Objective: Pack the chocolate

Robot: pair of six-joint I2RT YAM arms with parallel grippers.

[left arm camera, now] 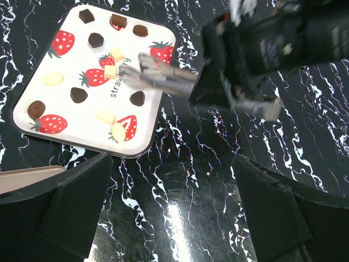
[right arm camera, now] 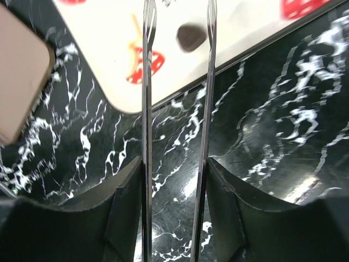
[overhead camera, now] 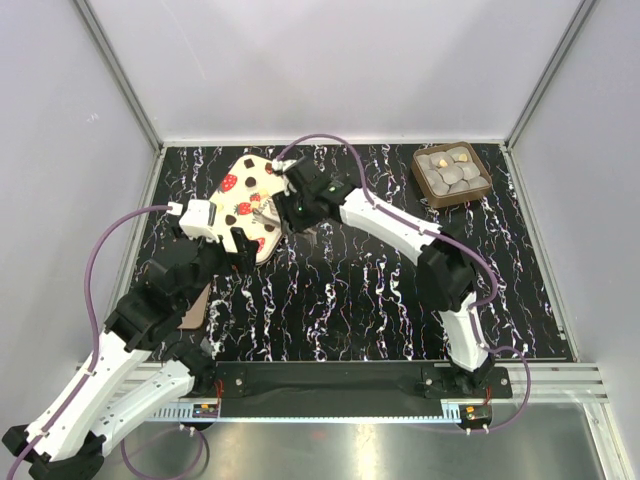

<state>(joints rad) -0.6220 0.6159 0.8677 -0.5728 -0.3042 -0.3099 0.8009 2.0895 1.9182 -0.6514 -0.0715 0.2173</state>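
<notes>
Nearest the bases, the left arm lies folded low with its elbow bent. Its left tool (left arm camera: 172,164) points away over the black white-veined marbled tabletop (overhead camera: 380,290), jaws spread wide and holding nothing. It stops just short of the near edge of the flat cream tray printed with red strawberries (left arm camera: 82,57), where the loose chocolates lie. A flat pale tan panel (left arm camera: 27,177) lies just beside that tool, partly under the arm.

Farther in, the right arm reaches diagonally from its base at the near right across to the left, wrist pitched down beside the tray. The right tool (right arm camera: 174,164) is clamped on a pair of slim metal tweezers (left arm camera: 163,76), each blade lying against a finger's inner face. The tweezer tips stand apart above the tray's right side with nothing between them; I cannot tell whether they touch it.

Farthest off, at the far right and well apart from both arms, small round grey cups, nearly all empty, sit grouped in a small square brown box (overhead camera: 420,175).

The step in hand looks like work at the tray, with the tweezers as the working end. Next, the right arm probably has to swing back across the tabletop, unless the tray is to be brought to the box. The spread left tool seems idle.
</notes>
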